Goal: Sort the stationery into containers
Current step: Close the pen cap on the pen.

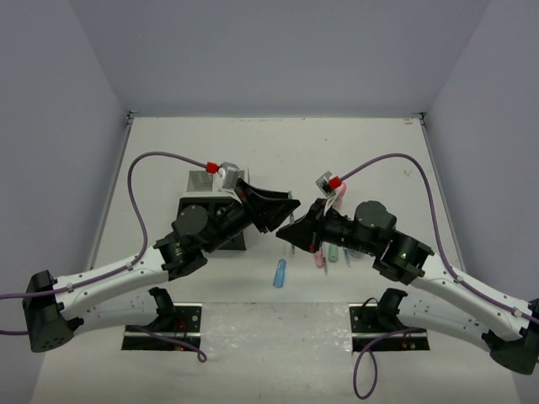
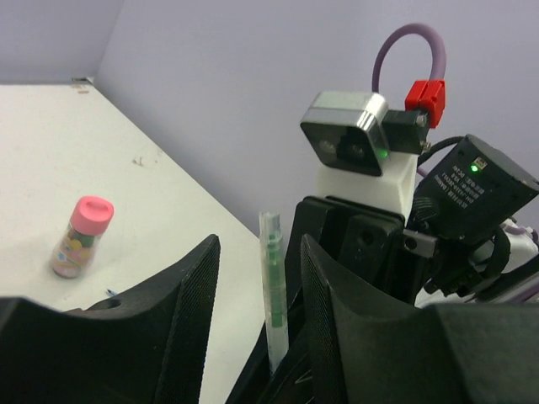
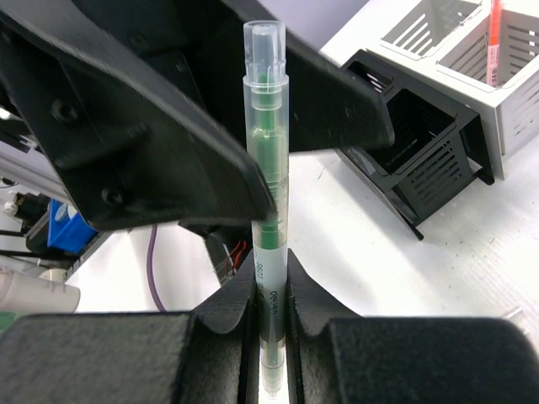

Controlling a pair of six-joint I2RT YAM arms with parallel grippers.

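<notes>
You've got the green pen w/ clear barrel [image 3: 268, 210] upright, pinched low on the barrel by your right gripper [image 3: 269, 290], jaws clamped on it from both sides, cap end free on top. Your left gripper [image 2: 257, 261] sits around the same pen with jaws parted; left wrist view shows a gap each side. In right wrist view one left jaw overlaps the barrel, can't tell if it's touching.

Top view: both grippers meet nose to nose above the white counter [image 1: 337, 151], just right of the desk organiser [image 1: 200, 181], i.e. black square bins [image 3: 421, 160] + white mesh bins [image 3: 505, 93]. A thin orange-red pen [image 3: 494, 34] stands in one mesh bin.

On the counter: blue capsule-shaped piece [image 1: 280, 273] near the front btwn the arms. A pink pen [image 1: 320, 257] & a few others lie partly hidden under the right arm. Also a small pink-capped bottle [image 2: 80, 237], upright, well apart from the left gripper.
</notes>
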